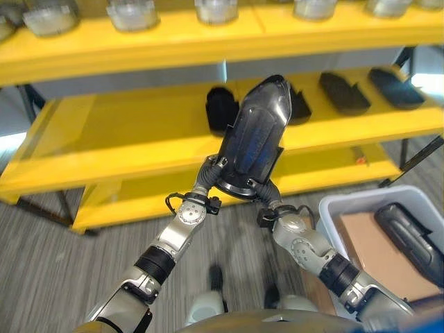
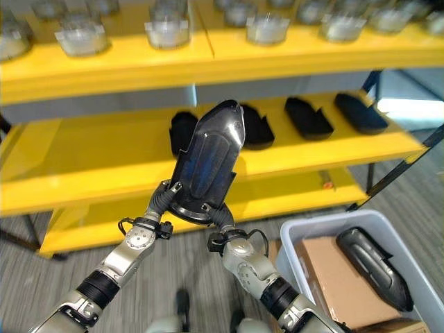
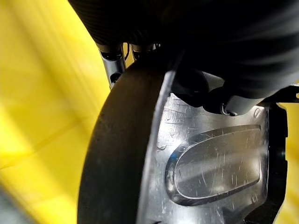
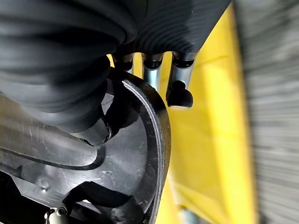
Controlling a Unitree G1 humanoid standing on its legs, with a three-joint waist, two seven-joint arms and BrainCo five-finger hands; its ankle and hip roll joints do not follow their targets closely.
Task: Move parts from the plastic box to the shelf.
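A long glossy black part (image 1: pixel 255 135) is held up in the air in front of the middle level of the yellow shelf (image 1: pixel 125 132). Both hands grip its round lower end. My left hand (image 1: pixel 205 179) clasps the left rim, with fingers (image 3: pixel 112 65) behind the edge and the thumb (image 3: pixel 201 93) on the inner face. My right hand (image 1: pixel 270 195) clasps the right rim the same way, with fingers (image 4: pixel 180 84) behind it and the thumb (image 4: pixel 100 130) inside. The grey plastic box (image 1: pixel 331 208) stands on the floor at lower right, and another black part (image 1: pixel 411 239) lies in it.
Several black parts (image 1: pixel 220 107) (image 1: pixel 343 92) (image 1: pixel 395 87) lie along the middle shelf's right half; its left half is bare yellow board. The top shelf carries several round clear containers (image 1: pixel 132 14). Brown cardboard (image 1: pixel 374 257) lines the box. Grey carpet covers the floor.
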